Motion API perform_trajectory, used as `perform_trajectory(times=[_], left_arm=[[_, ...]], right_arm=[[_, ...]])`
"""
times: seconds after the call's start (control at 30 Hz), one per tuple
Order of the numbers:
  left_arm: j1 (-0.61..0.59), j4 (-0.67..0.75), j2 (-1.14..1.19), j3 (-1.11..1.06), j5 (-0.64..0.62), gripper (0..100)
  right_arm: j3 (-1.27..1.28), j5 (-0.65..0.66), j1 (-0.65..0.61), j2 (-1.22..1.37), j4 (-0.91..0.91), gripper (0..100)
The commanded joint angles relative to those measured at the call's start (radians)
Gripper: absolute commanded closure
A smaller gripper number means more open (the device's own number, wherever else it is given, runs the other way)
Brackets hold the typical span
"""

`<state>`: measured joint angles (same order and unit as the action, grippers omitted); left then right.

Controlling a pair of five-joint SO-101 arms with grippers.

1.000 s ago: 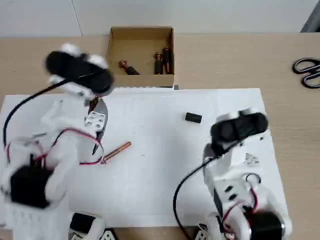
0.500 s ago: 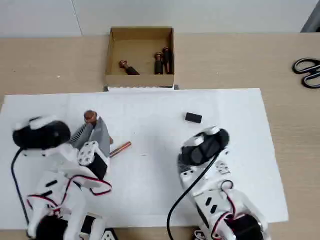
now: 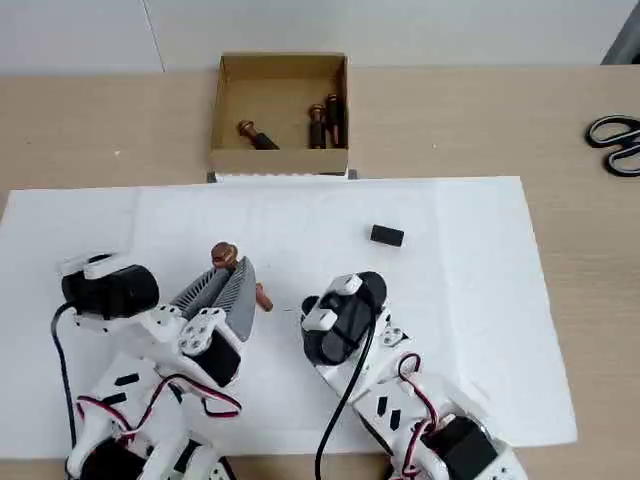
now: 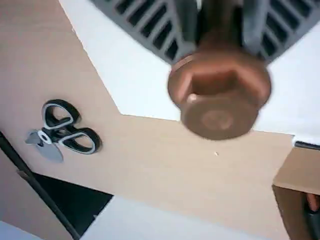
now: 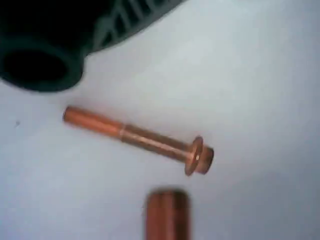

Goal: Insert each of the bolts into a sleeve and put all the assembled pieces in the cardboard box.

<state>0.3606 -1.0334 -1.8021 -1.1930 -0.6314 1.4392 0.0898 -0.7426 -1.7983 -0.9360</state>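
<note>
At the near left of the white sheet (image 3: 470,300), the left gripper (image 3: 230,268) clenches a copper bolt (image 4: 218,95), a second bolt (image 5: 137,139) lying just beside it.

Here we are at a robotics lab setup: wooden bench (image 3: 500,120), white paper sheet (image 3: 470,230), scissors (image 3: 612,140), bare wall (image 3: 400,30).

Three assembled pieces (image 3: 316,124) lie in the cardboard box (image 3: 280,160); a black sleeve (image 3: 386,236) and copper bolt (image 5: 135,135) lie outside.
</note>
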Motion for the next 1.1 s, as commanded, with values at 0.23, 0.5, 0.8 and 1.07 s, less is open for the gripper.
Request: perform_trajectory(times=[0.23,0.5,0.8,1.07], left_arm=[[0.074,0.060,-0.011,0.064,-0.006,100],[0.074,0.060,-0.011,0.062,-0.006,100],[0.075,0.061,-0.012,0.018,-0.008,100],[0.089,0.061,-0.011,0.013,-0.008,100]], right_arm=[[-0.009,0.032,-0.071,-0.007,0.077,99.6],[-0.009,0.032,-0.097,-0.007,0.077,99.6],[-0.011,0.034,-0.107,0.001,0.148,99.6],[-0.011,0.034,-0.147,-0.001,0.153,99.6]])
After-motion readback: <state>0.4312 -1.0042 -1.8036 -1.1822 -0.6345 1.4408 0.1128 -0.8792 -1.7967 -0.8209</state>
